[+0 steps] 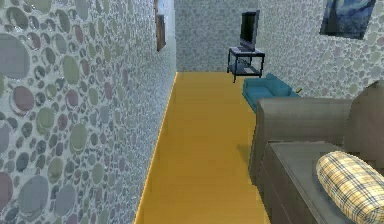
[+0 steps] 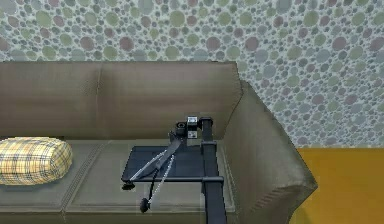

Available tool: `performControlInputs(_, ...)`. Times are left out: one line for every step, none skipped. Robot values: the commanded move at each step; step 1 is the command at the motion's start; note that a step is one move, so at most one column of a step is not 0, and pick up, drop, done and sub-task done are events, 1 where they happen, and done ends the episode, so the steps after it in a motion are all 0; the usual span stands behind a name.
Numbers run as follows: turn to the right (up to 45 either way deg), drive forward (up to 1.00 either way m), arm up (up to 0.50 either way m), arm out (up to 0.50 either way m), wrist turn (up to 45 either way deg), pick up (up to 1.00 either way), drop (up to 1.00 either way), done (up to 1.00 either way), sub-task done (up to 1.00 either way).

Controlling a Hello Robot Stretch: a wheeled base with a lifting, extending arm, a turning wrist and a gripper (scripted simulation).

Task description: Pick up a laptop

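In the forward view, a wall point(image 1: 60, 100) with pebble pattern runs along the left, and a small picture point(image 1: 160, 30) hangs on it. An orange floor point(image 1: 200, 130) leads to the far end, where a TV point(image 1: 249, 28) stands on a dark stand point(image 1: 245, 65). Just beside the stand, on the floor, stands a small blue armchair. A second picture point(image 1: 348, 15) hangs at the top right. At the right we see the end of a brown sofa point(image 1: 300, 130) with a checked pillow point(image 1: 352, 180) on its seat.

In the arm side view, the sofa point(image 2: 120, 95) stands against the pebble wall point(image 2: 300, 50), and the pillow point(image 2: 32, 160) lies at the left end of the seat. The laptop point(image 2: 190, 168), a dark flat slab, lies on the seat near the right armrest. The arm point(image 2: 213, 195) rises from the bottom edge in front of it, with the white squares point(image 2: 190, 127) at its far end. The gripper point(image 2: 137, 196) points down and to the left, and its thin fingers point(image 2: 150, 165) cross the laptop. Because the laptop lies on the seat behind them, we cannot tell whether the gripper holds anything or touches it.
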Motion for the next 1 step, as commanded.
performControlInputs(0.0, 0.00, 0.00, 0.00, 45.0, 0.00, 0.00, 0.00, 0.00)
